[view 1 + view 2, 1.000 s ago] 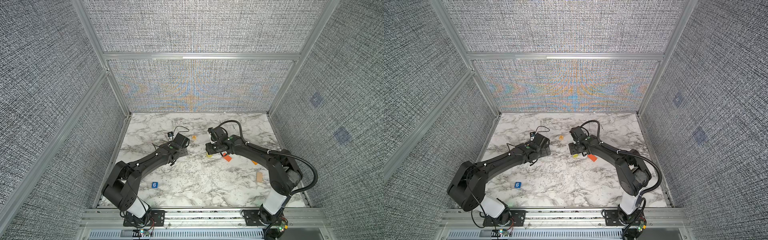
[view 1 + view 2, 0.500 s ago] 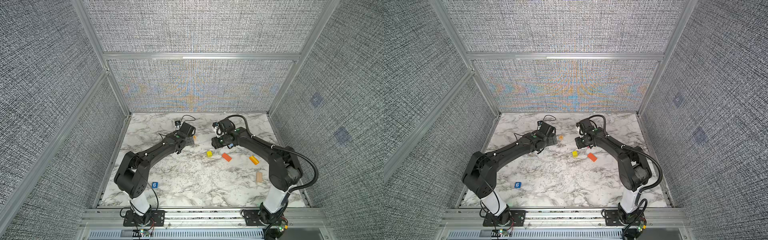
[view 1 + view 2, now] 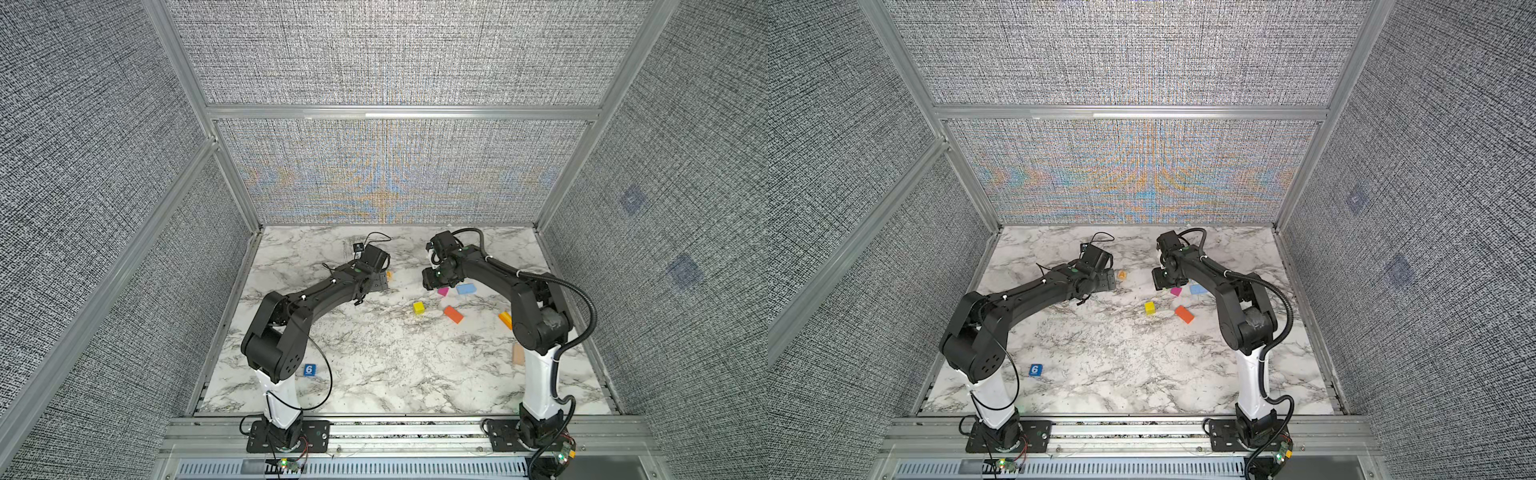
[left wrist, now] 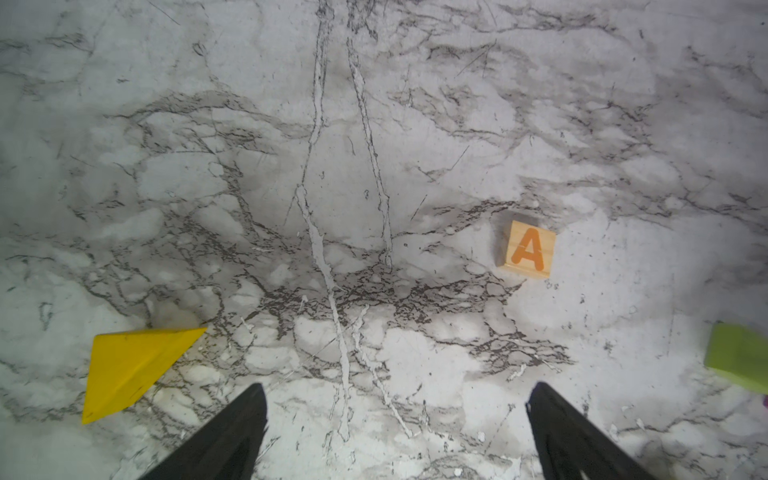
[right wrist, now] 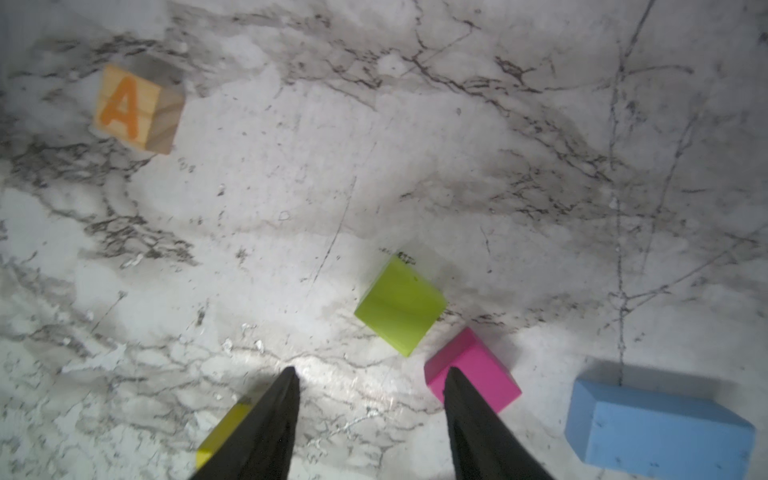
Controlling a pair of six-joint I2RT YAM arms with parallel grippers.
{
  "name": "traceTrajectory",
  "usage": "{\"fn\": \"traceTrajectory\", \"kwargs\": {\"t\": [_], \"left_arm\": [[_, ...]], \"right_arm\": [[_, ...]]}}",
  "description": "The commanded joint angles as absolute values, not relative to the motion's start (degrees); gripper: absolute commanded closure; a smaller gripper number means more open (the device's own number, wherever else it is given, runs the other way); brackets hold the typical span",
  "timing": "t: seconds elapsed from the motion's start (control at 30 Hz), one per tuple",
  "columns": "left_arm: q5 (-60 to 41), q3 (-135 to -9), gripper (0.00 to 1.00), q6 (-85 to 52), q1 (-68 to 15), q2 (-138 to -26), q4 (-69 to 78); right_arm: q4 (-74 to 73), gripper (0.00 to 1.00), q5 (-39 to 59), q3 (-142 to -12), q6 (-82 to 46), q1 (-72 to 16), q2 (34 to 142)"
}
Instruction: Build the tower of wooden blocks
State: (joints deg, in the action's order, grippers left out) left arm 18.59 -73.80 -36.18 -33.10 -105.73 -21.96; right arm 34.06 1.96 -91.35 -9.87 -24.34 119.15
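Both arms have reached across the bench [image 3: 374, 374]. Left claw [image 4: 397, 386] gapes empty, "A" cube [image 4: 527, 249] ahead. Right claw [image 5: 370, 370] is half apart and empty, lime cube [image 5: 401, 305] just ahead, magenta cube [image 5: 484, 363] beside. Stacking not begun.

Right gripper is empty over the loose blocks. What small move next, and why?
Probably lower the right gripper over the lime cube and close: its jaws stand apart with nothing between them, the cube lies just ahead, and nothing is stacked yet.

Open table [image 3: 395, 365] separates the "A" cube [image 4: 527, 249] from the yellow wedge [image 4: 129, 370]; lime cube [image 5: 400, 305] and magenta cube [image 5: 478, 353] crowd together.
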Motion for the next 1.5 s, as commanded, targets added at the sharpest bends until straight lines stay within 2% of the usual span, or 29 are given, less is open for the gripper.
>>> {"fn": "traceTrajectory", "kwargs": {"t": [0.0, 0.47, 1.1, 1.47], "left_arm": [[16.0, -74.0, 0.01, -35.5, -32.4, -107.1, -20.3], [17.4, -72.6, 0.01, -36.2, -31.0, -108.0, -19.2], [17.0, -70.8, 0.01, -36.7, -30.8, -106.6, -18.8], [15.9, -70.4, 0.01, -37.0, -30.8, -106.2, -19.2]], "right_arm": [[34.3, 0.41, 1.0, -92.7, -15.3, -24.3, 120.9], [32.3, 0.42, -2.1, -93.8, -22.3, -25.3, 123.8], [37.5, 0.66, -8.1, -97.7, -21.0, -27.8, 126.6], [39.1, 0.70, -8.7, -97.8, -20.3, -29.1, 123.6]]}}
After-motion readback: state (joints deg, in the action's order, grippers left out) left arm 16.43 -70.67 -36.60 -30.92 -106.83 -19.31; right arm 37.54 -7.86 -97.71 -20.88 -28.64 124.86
